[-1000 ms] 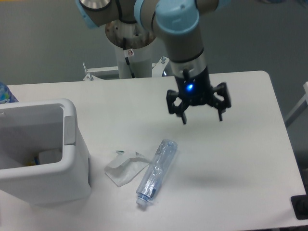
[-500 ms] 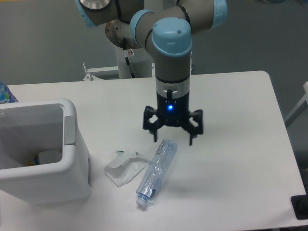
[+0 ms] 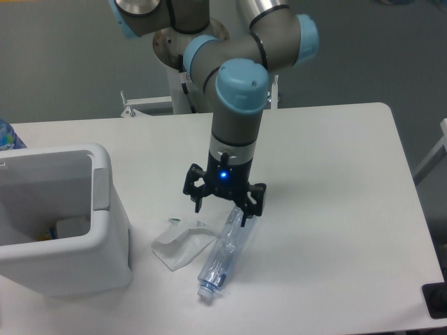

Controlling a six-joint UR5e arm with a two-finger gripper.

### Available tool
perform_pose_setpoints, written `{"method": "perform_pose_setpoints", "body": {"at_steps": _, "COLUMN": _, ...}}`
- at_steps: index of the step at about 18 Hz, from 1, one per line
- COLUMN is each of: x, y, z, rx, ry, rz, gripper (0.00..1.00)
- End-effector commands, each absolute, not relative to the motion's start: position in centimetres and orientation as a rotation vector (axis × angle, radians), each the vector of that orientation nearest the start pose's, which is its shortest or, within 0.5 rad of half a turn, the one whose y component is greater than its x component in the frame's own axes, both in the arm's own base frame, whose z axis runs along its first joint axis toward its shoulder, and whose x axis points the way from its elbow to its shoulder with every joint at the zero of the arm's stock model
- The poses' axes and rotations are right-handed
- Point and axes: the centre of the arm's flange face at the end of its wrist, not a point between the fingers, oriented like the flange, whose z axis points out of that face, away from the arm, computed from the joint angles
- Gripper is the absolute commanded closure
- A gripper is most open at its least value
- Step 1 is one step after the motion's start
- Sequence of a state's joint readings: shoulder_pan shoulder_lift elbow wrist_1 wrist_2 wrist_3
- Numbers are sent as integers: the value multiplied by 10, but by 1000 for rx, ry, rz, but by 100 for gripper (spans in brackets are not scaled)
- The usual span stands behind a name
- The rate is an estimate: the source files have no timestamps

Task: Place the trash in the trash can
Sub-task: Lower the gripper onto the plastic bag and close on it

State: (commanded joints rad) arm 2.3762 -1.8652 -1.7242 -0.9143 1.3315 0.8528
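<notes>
A crushed clear bluish plastic bottle lies on the white table, cap toward the front edge. A flat crumpled white paper wrapper rests just left of it, touching its side. My gripper hangs open directly over the bottle's far end, right finger in front of it and left finger off to its left, holding nothing. The large white trash can stands at the left edge of the table, well left of the gripper, with some items visible inside.
The arm's base column rises behind the table's far edge. A blue-white object peeks in at the far left. A dark item sits at the front right corner beyond the table.
The gripper has swung left and toward the front, dropping from above the table's right middle to well above the bottle's far end. It stayed open. Bottle and wrapper have not moved.
</notes>
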Motion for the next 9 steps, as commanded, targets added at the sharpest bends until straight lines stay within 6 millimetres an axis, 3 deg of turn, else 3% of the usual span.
{"method": "perform_pose_setpoints", "body": {"at_steps": 5, "x": -298, "y": 540, "z": 303, "rx": -2840, "ry": 162, "rz": -44, "gripper": 0}}
{"method": "perform_pose_setpoints", "body": {"at_steps": 9, "x": -287, "y": 550, "z": 272, "rx": -2839, "ry": 197, "rz": -51, "gripper": 0}}
